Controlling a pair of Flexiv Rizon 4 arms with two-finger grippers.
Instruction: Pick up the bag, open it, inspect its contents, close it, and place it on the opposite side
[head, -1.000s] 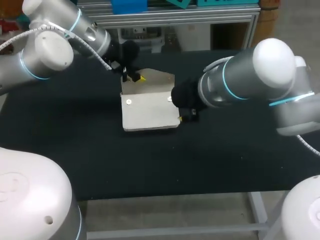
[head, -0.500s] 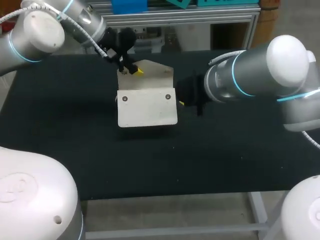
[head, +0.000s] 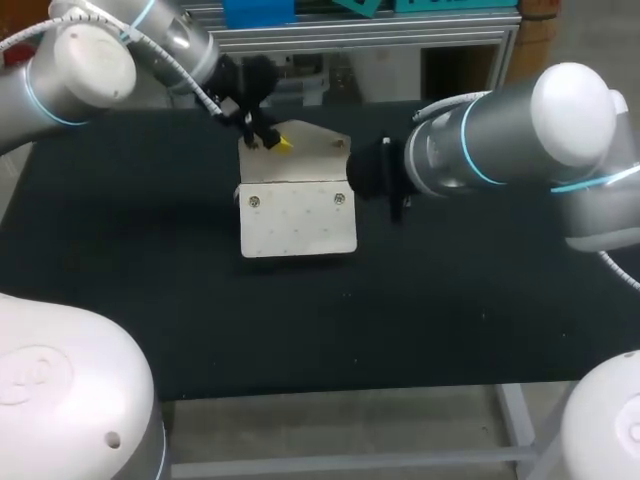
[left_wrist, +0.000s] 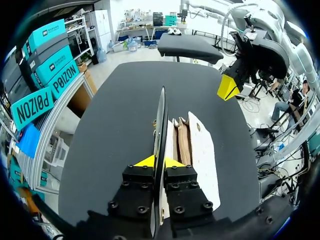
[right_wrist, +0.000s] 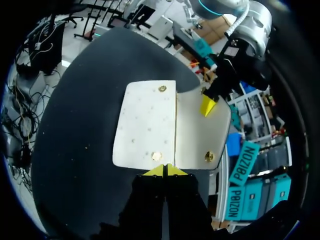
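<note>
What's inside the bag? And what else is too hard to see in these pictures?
1. Inside the bag: the head view shows only its front and the raised flap. The left wrist view sees the pockets edge-on, too narrow to tell what they hold.
2. The flap's faces, left wrist view: it sits edge-on in the left gripper, just a thin line.
3. The right gripper tips, head view: hidden by its own dark wrist.

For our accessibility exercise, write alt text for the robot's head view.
The left gripper is shut on the opened flap of a cream bag at the middle of a black table. The right gripper is close beside the bag's right edge.
</note>
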